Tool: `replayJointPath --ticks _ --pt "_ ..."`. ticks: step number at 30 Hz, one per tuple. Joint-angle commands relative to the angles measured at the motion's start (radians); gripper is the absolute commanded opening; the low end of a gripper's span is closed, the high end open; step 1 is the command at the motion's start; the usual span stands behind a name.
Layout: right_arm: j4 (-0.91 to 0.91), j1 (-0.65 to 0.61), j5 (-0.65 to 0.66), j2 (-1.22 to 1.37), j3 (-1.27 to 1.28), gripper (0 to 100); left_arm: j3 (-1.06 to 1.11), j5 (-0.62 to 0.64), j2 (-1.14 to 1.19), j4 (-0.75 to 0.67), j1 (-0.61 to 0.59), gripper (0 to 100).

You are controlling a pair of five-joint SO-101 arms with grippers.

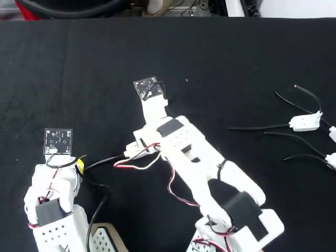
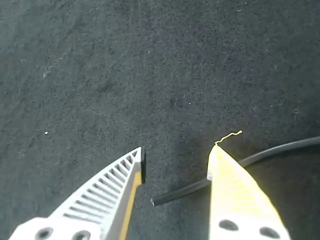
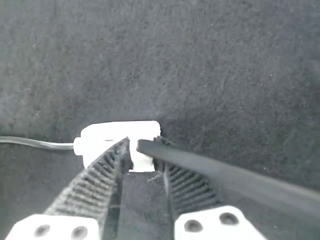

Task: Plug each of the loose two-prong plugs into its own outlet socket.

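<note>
The black-clothed table (image 1: 236, 58) takes up nearly the whole high view, with its far edge running along 12 o'clock. Bare cloth lies open from 9 o'clock round through 12 to about 2.

The right arm (image 1: 199, 157) is the biggest thing on the table. It rises from its base at 5 o'clock and slants up to the table's middle. The left arm (image 1: 55, 194) stands folded at 8 o'clock, close to the near edge.

A black cable (image 1: 102, 161) trails over the cloth between the two arms. In the left wrist view its cut end lies in the gap of the left gripper (image 2: 175, 155), whose white and yellow fingers stand spread.

The right gripper (image 3: 135, 145) is pressed together on a small white plug at the end of a white outlet socket. A thick black lead (image 3: 235, 180) lies across one finger and partly hides the grip. A thin grey wire (image 3: 35, 143) leaves the socket's far end.

At 3 o'clock, well apart from both arms, an outlet socket with a plug (image 1: 304, 122) in it lies among thin black wires (image 1: 257, 127). Two more white pieces sit at the view's right edge.
</note>
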Motion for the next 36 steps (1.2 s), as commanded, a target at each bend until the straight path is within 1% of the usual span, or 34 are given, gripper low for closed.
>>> replayJointPath --ticks 1,10,19,22,26,33,36 --pt "0.000 -0.112 0.009 0.021 0.133 1.1 -0.004 -0.006 -0.008 -0.021 -0.013 21" --pt "0.000 -0.126 0.009 -0.005 0.180 1.1 -0.004 -0.006 -0.008 -0.020 -0.013 21" --pt "-0.103 -0.124 0.014 -0.311 0.374 1.1 -0.004 -0.006 -0.008 -0.020 -0.013 21" --pt "-0.144 -0.089 0.043 -0.377 0.423 1.1 -0.004 -0.006 -0.008 -0.020 -0.013 21" --pt "-0.210 -0.031 0.055 -0.381 0.452 1.1 -0.004 -0.006 -0.008 -0.018 -0.013 21" --pt "-0.341 -0.028 0.077 -0.381 0.507 1.1 -0.004 -0.006 -0.008 -0.018 -0.013 21" --pt "-0.336 -0.028 0.077 -0.390 0.504 1.1 -0.004 -0.006 -0.008 -0.020 -0.013 21"
